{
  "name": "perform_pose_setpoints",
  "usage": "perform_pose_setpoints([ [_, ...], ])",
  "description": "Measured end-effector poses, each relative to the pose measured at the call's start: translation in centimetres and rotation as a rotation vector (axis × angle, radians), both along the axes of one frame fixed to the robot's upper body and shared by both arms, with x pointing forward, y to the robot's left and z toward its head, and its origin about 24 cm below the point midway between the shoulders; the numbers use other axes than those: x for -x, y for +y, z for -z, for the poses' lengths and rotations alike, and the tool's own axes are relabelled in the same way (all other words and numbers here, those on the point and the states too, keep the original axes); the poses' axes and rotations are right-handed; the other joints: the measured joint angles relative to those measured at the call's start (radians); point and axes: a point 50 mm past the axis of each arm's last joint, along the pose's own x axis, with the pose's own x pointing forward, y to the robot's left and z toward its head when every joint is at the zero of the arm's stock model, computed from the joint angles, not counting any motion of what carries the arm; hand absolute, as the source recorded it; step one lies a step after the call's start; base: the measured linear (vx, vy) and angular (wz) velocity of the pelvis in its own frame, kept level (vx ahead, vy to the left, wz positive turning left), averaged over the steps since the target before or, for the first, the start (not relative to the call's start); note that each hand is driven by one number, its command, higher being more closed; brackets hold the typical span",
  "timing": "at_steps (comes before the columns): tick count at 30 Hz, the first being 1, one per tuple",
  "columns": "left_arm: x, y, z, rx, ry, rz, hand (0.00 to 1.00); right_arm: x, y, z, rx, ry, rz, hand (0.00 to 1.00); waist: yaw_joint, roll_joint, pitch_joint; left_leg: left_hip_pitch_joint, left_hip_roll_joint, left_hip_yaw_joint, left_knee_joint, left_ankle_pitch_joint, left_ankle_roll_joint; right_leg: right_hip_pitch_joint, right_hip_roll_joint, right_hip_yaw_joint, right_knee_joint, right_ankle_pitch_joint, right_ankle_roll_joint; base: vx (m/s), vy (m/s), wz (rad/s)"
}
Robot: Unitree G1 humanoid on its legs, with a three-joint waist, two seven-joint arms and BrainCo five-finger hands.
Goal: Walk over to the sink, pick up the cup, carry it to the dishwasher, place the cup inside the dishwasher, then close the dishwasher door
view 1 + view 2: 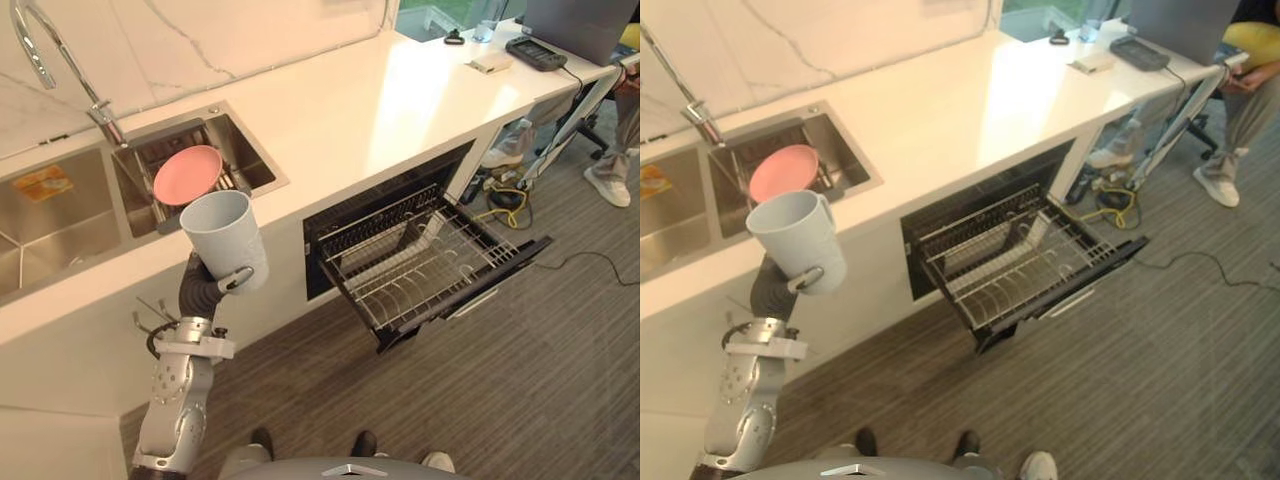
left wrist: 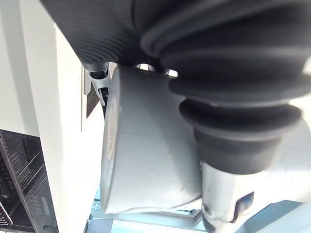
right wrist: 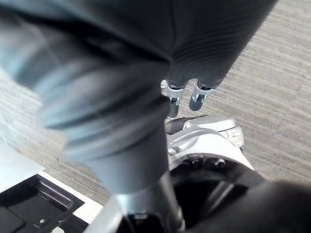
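L hand (image 1: 232,282) holds the cup (image 1: 228,235) from below and behind. Its fingers are curled round the lower wall, 1 dark-tipped fingertip hooking across the front near the base. The cup is pale blue-grey, upright, mouth up, nothing visible inside. In the L wrist view the cup's wall (image 2: 150,160) sits tight against the hand's dark ribbed cover.

The cup is up in the air by the desk's (image 1: 380,90) front edge, just in front of the sink (image 1: 262,168). Can't tell if it's over the desk or just off it. It's well apart from the dishwasher (image 1: 420,260), which sits under the desk's front edge toward the right end.

The sink has 2 basins. The right one holds a pink plate (image 1: 187,173) tilted on a rack, w/ the faucet (image 1: 60,60) at the desk's back edge behind it.

Dishwasher door is open, the wire rack pulled out over the floor (image 1: 480,400), no cup in it.

R hand (image 3: 184,94) shows over the floor in its wrist view; can't tell its grasp.

A person's legs and shoes (image 1: 610,180) are by the desk's far right corner.
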Motion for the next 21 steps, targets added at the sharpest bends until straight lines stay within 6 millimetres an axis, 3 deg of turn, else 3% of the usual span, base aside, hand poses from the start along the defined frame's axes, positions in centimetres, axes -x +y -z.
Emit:
perform_pose_setpoints([
  [7,0.6,1.1,0.5,-0.043,0.026,-0.156,1.0,0.8,0.5,-1.5,0.05,-0.01,0.106,0.0,-0.019,0.004,-0.006,0.054,0.0,0.031,-0.019,-0.003,0.0,0.031,0.014,0.05,0.007,0.002,-0.001,0.03,-0.023,-0.14],
  [11,1.1,-0.1,1.3,-0.067,0.065,-0.169,1.0,0.9,0.5,-2.7,0.112,0.032,0.103,0.0,-0.027,0.025,-0.019,0.062,-0.008,0.045,-0.019,-0.02,0.004,0.036,0.009,0.085,0.0,-0.019,0.006,-0.05,0.007,-0.12],
  [14,1.6,-1.7,2.4,-0.072,0.12,-0.155,1.0,1.0,-0.8,-4.3,0.212,0.029,-0.019,0.0,-0.029,0.057,-0.041,0.06,-0.027,0.05,-0.044,-0.008,0.008,0.021,-0.002,0.114,0.008,-0.015,0.012,0.01,0.028,-0.01],
  [17,1.9,-2.7,3.9,-0.057,0.197,-0.153,1.0,0.9,-2.7,-6.8,0.308,-0.007,-0.256,0.0,-0.028,0.073,-0.071,0.067,-0.045,0.058,-0.054,-0.002,0.015,0.01,-0.012,0.149,0.008,-0.001,0.032,0.06,0.07,-0.13],
  [18,2.1,-2.6,4.2,-0.057,0.22,-0.166,1.0,-1.1,-3.5,-9.7,0.337,-0.165,-0.315,0.0,-0.029,0.068,-0.081,0.067,-0.048,0.055,-0.051,-0.004,0.017,0.001,-0.015,0.166,0.008,0.008,0.026,0.03,0.003,-0.55],
  [20,1.8,-2.4,4.2,-0.07,0.23,-0.178,1.0,-10.3,-2.2,-17.3,0.442,-0.755,-0.299,0.0,-0.03,0.026,-0.107,0.046,-0.029,0.033,-0.004,-0.028,0.009,-0.038,-0.015,0.186,0.0,0.012,0.018,-0.02,-0.04,-0.73],
  [21,1.5,-2.4,4.0,-0.078,0.222,-0.171,1.0,-12.6,-1.7,-19.6,0.464,-0.925,-0.256,0.0,-0.03,0.013,-0.112,0.038,-0.022,0.034,0.016,-0.041,0.006,-0.041,-0.013,0.174,0.0,0.017,0.016,-0.06,-0.05,-0.23],
])
